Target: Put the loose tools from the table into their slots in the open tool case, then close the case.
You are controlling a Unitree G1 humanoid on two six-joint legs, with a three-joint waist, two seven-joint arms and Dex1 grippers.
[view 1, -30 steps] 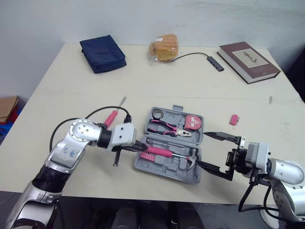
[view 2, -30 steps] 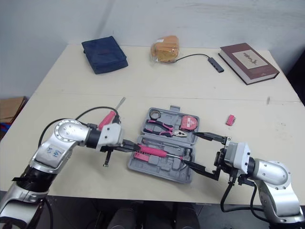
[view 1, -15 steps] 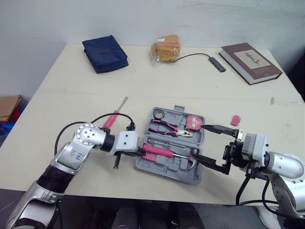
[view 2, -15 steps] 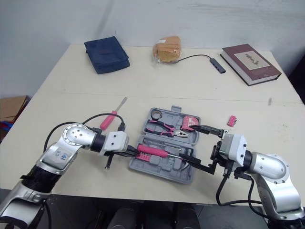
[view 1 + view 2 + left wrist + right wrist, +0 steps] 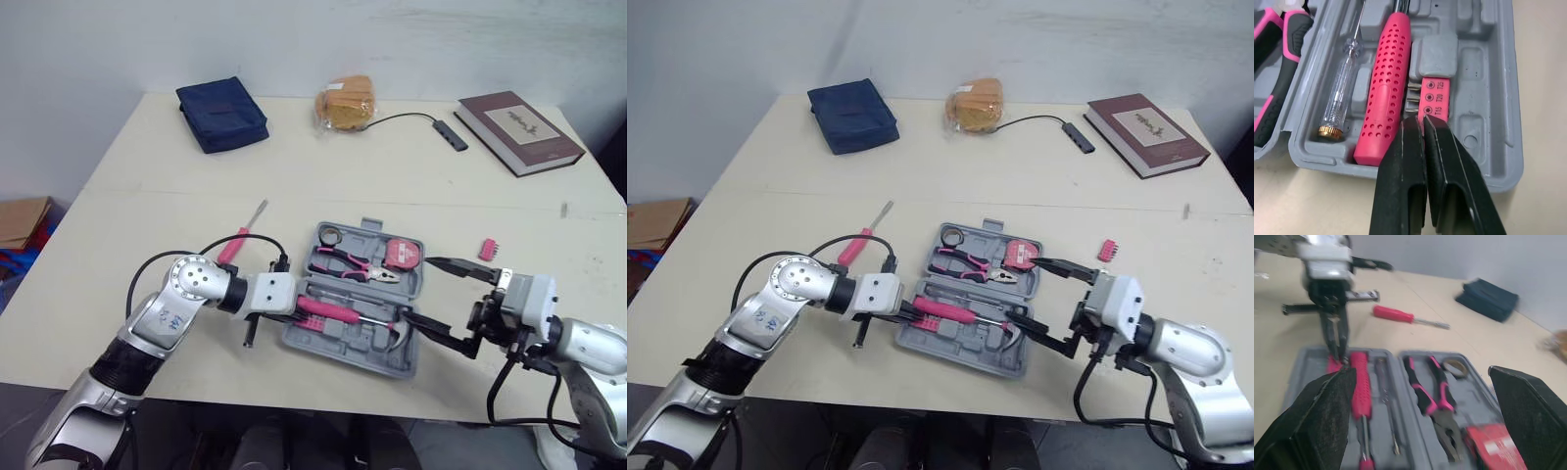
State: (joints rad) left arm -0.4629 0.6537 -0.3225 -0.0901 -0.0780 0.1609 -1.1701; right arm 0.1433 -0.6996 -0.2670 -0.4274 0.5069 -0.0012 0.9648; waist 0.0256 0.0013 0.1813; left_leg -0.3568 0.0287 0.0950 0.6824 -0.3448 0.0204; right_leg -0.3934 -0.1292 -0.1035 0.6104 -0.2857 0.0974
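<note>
- the case point(image 5: 338, 345) lies open near the table's point(image 5: 157, 196) front edge, with its lid half at 12 o'clock.
- in the near half a bit strip point(image 5: 1435, 95), a pink-handled hammer point(image 5: 1386, 98) and a clear tester point(image 5: 1344, 83) are seated side by side; the hammer's head is seen at the 4 o'clock end.
- in the lid half pliers point(image 5: 355, 264) are held, with a tape measure point(image 5: 402, 255) at 3 o'clock of them.
- the left gripper point(image 5: 1420, 119) is brought in from the case's 9 o'clock; its fingers are pressed together with no gap, and their tips are set against the near end of the bit strip, just beside the hammer's pink handle.
- the right gripper point(image 5: 416, 288) is held at the case's 3 o'clock edge with its fingers spread wide and nothing between them.
- a loose screwdriver point(image 5: 233, 245) is left on the table at 10 o'clock of the case, near it.
- loose bits point(image 5: 487, 250) are left at 2 o'clock of the case.
- at the far edge a blue pouch point(image 5: 222, 113) is seen at 11 o'clock, a food bag point(image 5: 345, 100) at 12 o'clock and a book point(image 5: 519, 117) at 1 o'clock.
</note>
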